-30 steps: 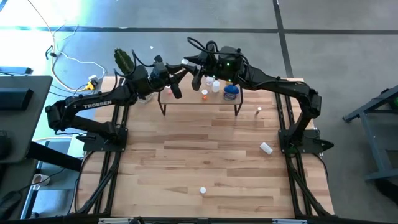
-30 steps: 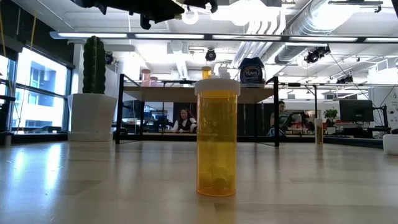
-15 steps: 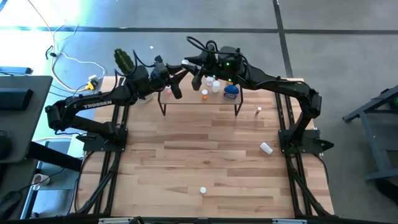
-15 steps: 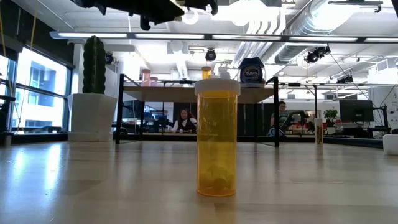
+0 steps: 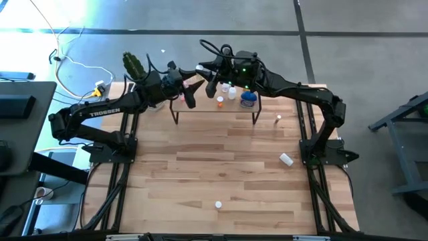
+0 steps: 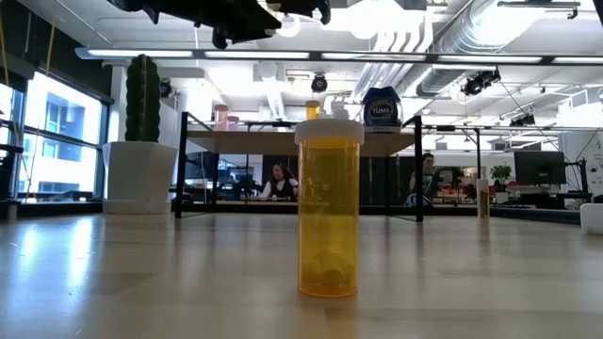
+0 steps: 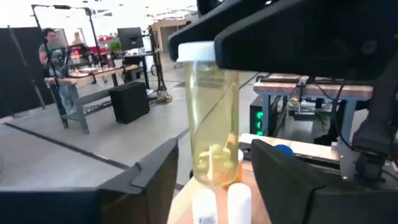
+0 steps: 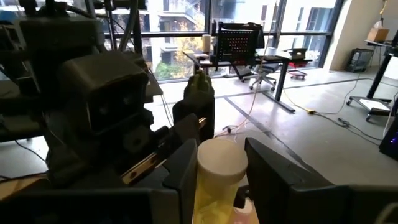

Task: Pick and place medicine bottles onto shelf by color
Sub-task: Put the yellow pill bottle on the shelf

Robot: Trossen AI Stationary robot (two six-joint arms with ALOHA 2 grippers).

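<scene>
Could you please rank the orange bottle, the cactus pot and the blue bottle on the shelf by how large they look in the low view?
1. Orange bottle, but it stands nearest the camera, so its true rank is unsure.
2. Cactus pot.
3. Blue bottle, far back on the shelf.

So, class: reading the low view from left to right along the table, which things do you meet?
Cactus in its white pot → left black leg of the shelf → big orange medicine bottle up front → thin bottle → white bottle at the picture's edge.
</scene>
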